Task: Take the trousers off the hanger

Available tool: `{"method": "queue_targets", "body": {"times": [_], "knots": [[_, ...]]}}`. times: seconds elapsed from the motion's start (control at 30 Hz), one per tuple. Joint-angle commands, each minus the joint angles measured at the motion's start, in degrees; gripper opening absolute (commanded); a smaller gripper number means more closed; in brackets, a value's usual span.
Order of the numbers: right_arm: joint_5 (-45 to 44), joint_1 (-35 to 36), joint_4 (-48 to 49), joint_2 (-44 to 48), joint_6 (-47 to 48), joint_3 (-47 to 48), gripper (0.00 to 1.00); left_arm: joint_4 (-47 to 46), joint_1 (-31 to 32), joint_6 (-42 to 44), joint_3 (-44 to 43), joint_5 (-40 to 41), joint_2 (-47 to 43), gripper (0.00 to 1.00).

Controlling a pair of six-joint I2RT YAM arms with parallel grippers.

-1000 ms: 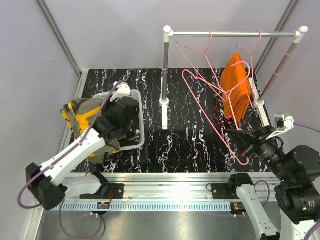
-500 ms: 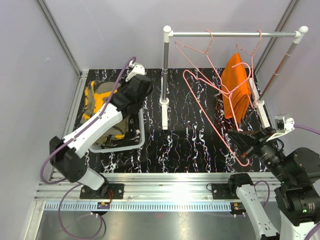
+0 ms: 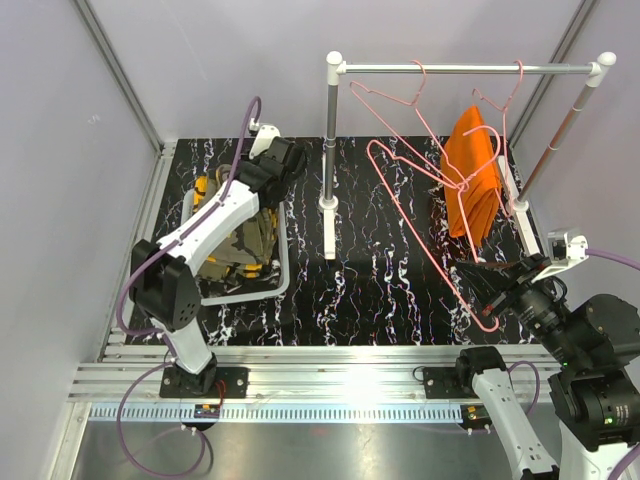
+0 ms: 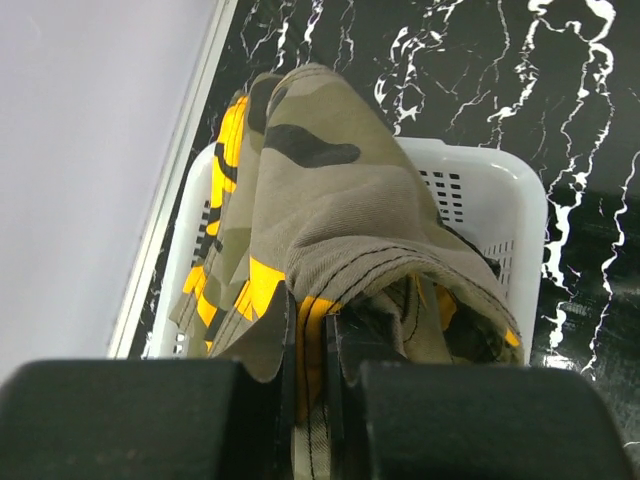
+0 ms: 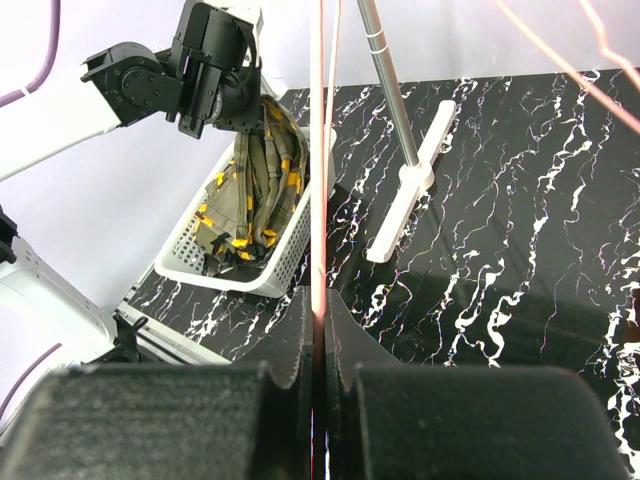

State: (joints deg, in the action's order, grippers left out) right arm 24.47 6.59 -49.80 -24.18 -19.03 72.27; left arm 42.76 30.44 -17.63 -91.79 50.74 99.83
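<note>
The counter has a black surface with white marble-like veins and is closed in by plain pale lilac walls (metal profiles run along their corners), while a silver rail at its near edge reflects bright light.

The camouflage trousers are matt woven cloth with dark stitching, and the basket is white perforated plastic. The orange trousers are soft matt cloth. The hanger is thin glossy pink wire, the rail smooth metal, the bench glossy black with white veining.
</note>
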Motion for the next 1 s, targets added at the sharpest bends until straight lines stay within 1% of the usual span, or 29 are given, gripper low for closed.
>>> {"method": "queue_targets", "body": {"times": [0.0,0.1,0.13,0.2,0.23,0.27,0.37,0.47,0.57,0.63,0.73,0.87,0.97], "knots": [[-0.7,-0.2,1.5,-0.1,0.8,0.2,0.0,3.0,-0.7,-6.5,-2.4,2.1,-1.8,0.0],[-0.7,-0.2,1.5,-0.3,0.9,0.3,0.0,3.6,-0.6,-9.0,-0.3,5.1,-8.3,0.0],[-0.7,-0.3,1.5,-0.3,0.9,0.4,0.0,3.9,-0.6,-9.5,0.4,6.9,-12.6,0.0],[-0.6,-0.2,1.7,-0.3,0.8,0.5,0.0,4.2,0.0,-10.9,2.7,9.1,-17.6,0.0],[-0.6,-0.2,1.8,-0.3,0.7,0.4,0.0,3.7,0.1,-10.8,3.5,10.2,-19.9,0.0],[-0.5,-0.2,2.1,-0.3,0.6,0.5,0.0,3.6,0.2,-10.8,4.5,10.7,-24.8,0.0],[-0.2,-0.2,2.8,-0.5,0.1,0.3,0.0,2.1,0.8,-8.9,6.8,11.0,-32.3,0.0],[0.3,-0.2,3.2,-0.8,-0.7,0.2,0.0,4.0,1.9,-7.2,6.3,13.3,-36.8,0.0],[0.7,-0.3,3.3,-1.0,-0.9,0.9,0.0,6.3,2.8,-5.6,4.3,14.3,-39.4,0.0],[0.6,-0.2,3.4,-1.2,-1.2,1.2,0.0,5.8,3.7,-1.5,3.6,13.2,-42.3,0.0],[0.5,-0.2,3.5,-1.0,-1.4,1.3,0.0,6.6,3.9,0.8,2.3,10.7,-44.2,0.0],[0.6,-0.2,4.0,-1.1,-1.8,0.9,0.0,7.5,4.0,5.4,1.4,7.6,-43.8,0.0],[0.8,-0.2,4.4,-1.2,-2.2,0.7,0.0,7.0,4.0,8.6,3.3,3.8,-41.7,0.0]]}}
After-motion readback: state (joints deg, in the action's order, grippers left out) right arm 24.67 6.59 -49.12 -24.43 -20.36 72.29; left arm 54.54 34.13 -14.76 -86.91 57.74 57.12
